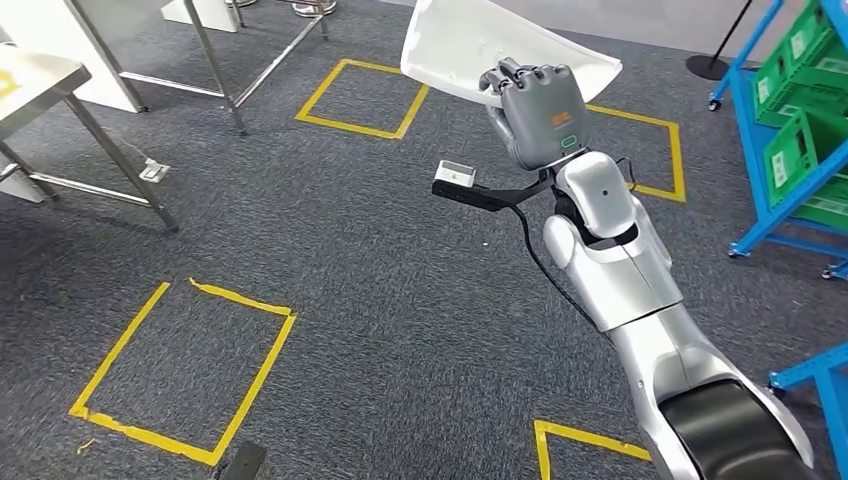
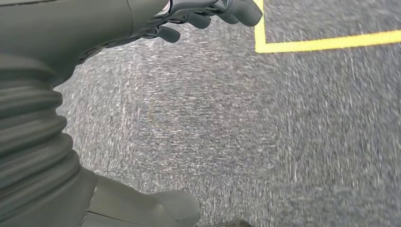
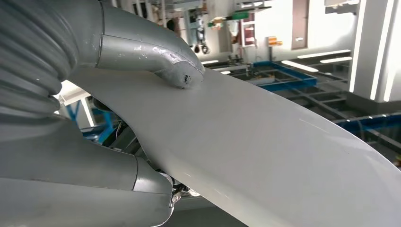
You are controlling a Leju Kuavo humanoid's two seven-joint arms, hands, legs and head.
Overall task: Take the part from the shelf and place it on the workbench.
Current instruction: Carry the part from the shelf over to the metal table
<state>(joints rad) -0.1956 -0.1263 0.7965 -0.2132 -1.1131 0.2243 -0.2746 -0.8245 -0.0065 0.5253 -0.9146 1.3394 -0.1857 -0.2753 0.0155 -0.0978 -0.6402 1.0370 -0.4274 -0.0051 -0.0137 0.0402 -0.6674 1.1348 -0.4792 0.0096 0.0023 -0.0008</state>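
Note:
My right hand (image 1: 540,110) is raised in front of me and grips a large white curved part (image 1: 470,45) by its near edge. In the right wrist view the thumb (image 3: 156,56) presses on the part's smooth white surface (image 3: 265,156), which stretches away from the hand. My left hand (image 2: 208,12) hangs over the grey carpet with its dark fingers curled and nothing in them. A metal workbench (image 1: 30,80) stands at the far left, with its legs on the carpet.
Blue shelving (image 1: 780,150) with green crates (image 1: 800,100) stands at the right. Yellow tape squares (image 1: 190,370) mark the grey carpet. A second metal frame table (image 1: 240,70) stands at the back. A black stand base (image 1: 708,66) sits at the upper right.

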